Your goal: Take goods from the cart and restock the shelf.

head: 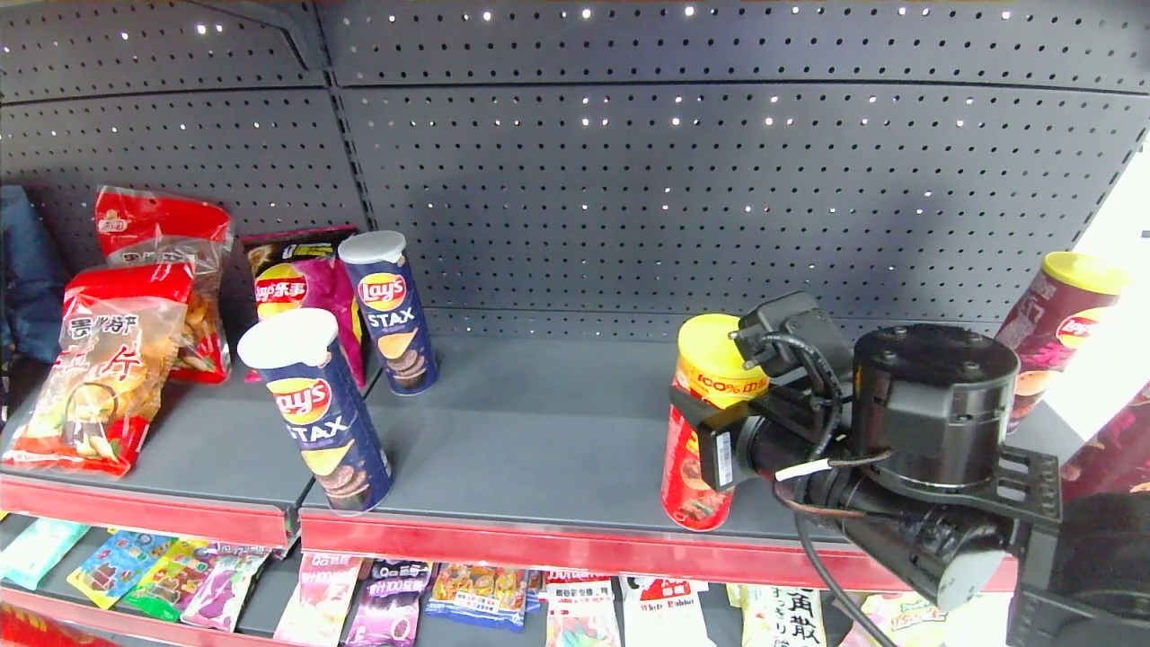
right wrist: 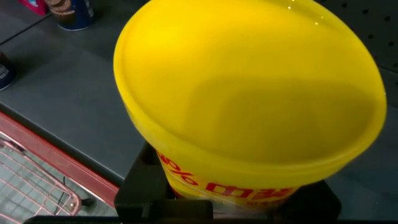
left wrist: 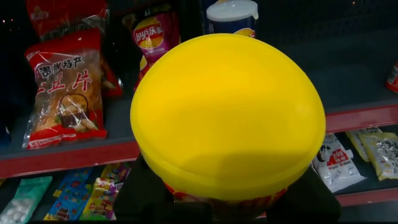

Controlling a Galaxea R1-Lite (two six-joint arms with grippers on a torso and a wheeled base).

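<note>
Right arm: right gripper [right wrist: 227,198] grips the red can [head: 708,422]. The dark fingers [right wrist: 138,186] press on opposite sides of the body just under the yellow lid, so the can sits between them.
- The can is upright over the grey shelf [head: 539,431], near the red front edge and right of centre.
- I cannot tell whether its base touches the deck.
- Label: red body, with a yellow band under the lid carrying red characters and figures.
- A corner of the pink wire cart [right wrist: 31,183] shows below the shelf edge in the right wrist view.

Left arm: left gripper [left wrist: 225,200] is closed on a second can [left wrist: 227,115]. It has a yellow lid and a red body, and the dark fingers [left wrist: 140,196] flank it below the lid. It is held out in front of the shelf, well apart from the deck.

On the shelf:
- The front blue can [head: 314,413] has a white lid, a round red-and-yellow logo and white lettering. It stands near the front edge.
- The rear blue can [head: 391,310] is the same design and stands farther back.
- A purple bag [head: 301,288] with the same style of logo stands just beside the rear blue can.
- Red snack bags [head: 99,368] with large white-and-red characters are at the far left.
- A maroon can [head: 1060,323] with a yellow lid is at the far right.

The lower shelf [head: 260,611] holds colourful packets [head: 476,593], whose print is too small to read.
</note>
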